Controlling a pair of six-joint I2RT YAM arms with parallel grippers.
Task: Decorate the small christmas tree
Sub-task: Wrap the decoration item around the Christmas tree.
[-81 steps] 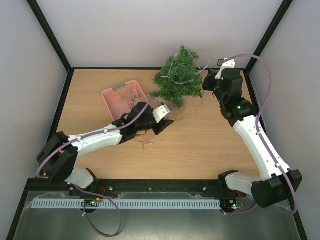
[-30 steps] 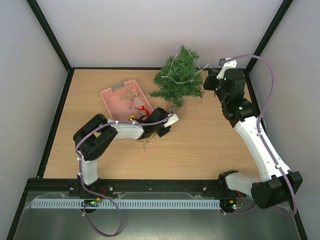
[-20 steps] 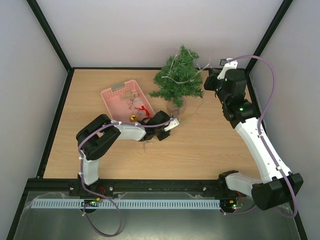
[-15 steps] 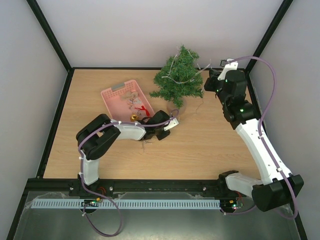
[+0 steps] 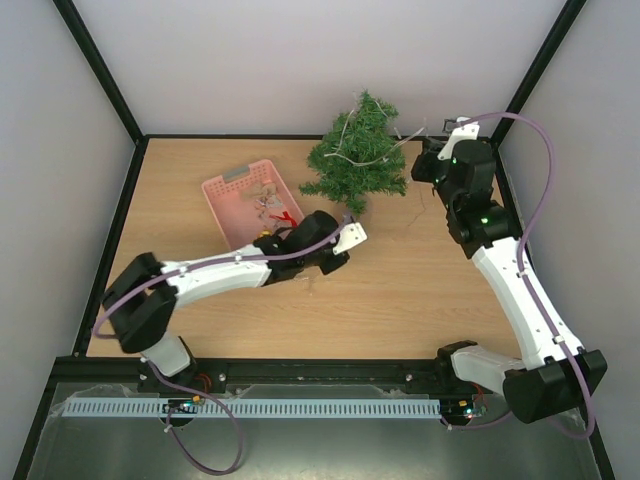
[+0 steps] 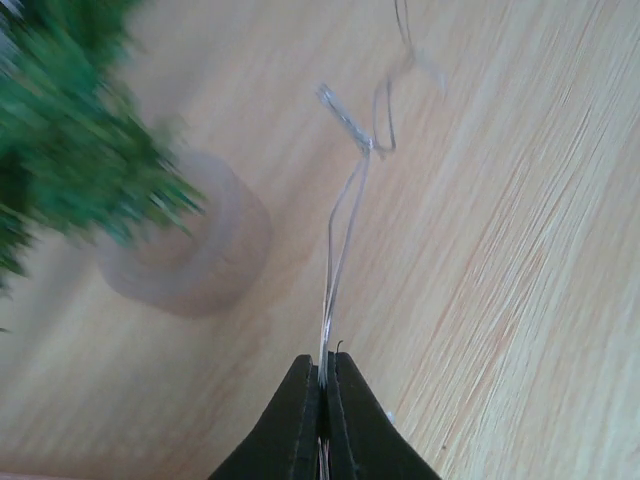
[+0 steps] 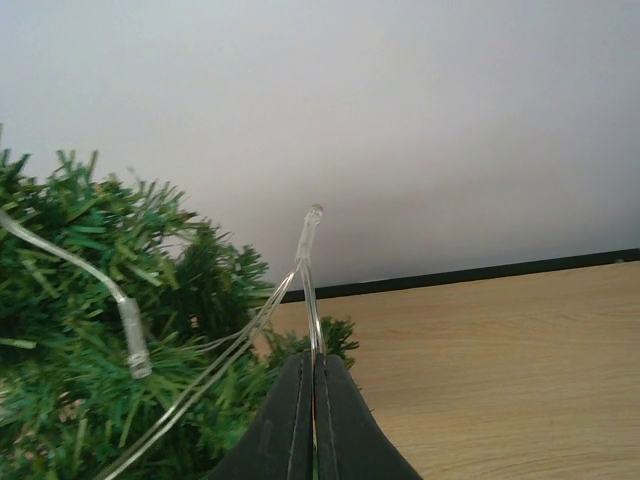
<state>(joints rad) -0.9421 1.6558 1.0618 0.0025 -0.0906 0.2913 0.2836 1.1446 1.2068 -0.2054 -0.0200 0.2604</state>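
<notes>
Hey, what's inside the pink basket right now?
The pink basket holds small pale ornaments and a red piece. Its near corner is covered by the left arm, so anything there is hidden.

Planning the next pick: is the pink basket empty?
No, several small ornaments lie inside the pink basket.
</notes>
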